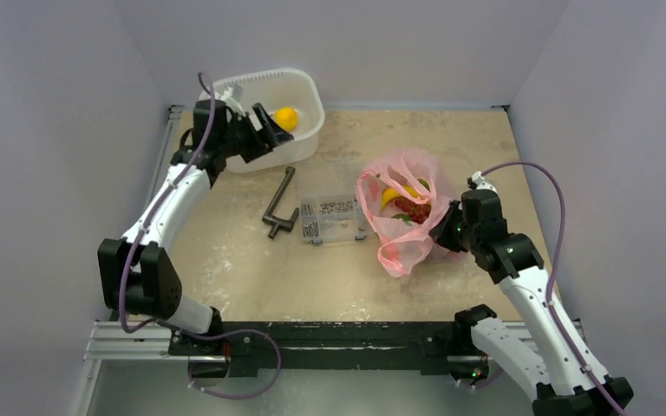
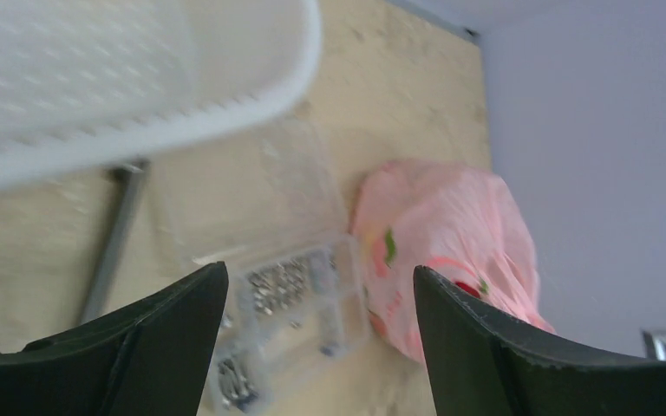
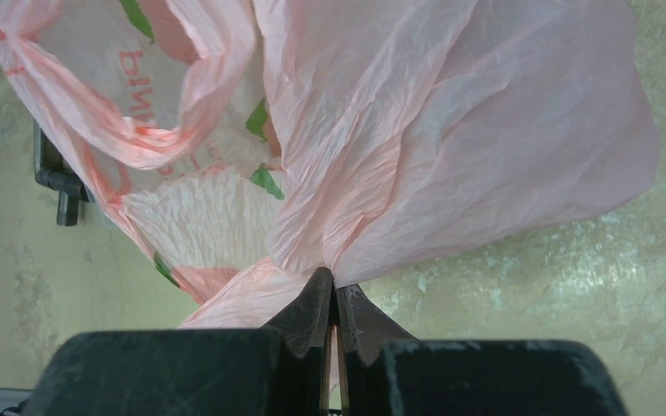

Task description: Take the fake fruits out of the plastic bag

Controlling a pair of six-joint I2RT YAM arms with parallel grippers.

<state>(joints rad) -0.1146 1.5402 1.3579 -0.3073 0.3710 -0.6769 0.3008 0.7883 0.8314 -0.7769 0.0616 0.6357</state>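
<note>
The pink plastic bag [image 1: 403,212] lies right of centre on the table, its mouth open upward. Inside it I see a yellow banana [image 1: 393,196] and a red bumpy fruit [image 1: 413,209]. My right gripper [image 1: 444,232] is shut on the bag's film at its near right edge; the wrist view shows the film [image 3: 451,130] pinched between the closed jaws [image 3: 333,290]. A yellow-orange fruit [image 1: 286,118] lies in the white tub [image 1: 305,85] at the back left. My left gripper [image 1: 269,123] is open and empty over the tub's near rim [image 2: 139,130].
A clear box of grey screws [image 1: 329,217] sits left of the bag, also in the left wrist view [image 2: 290,303]. A dark metal T-handle tool [image 1: 279,206] lies between the box and the tub. Grey walls close in three sides.
</note>
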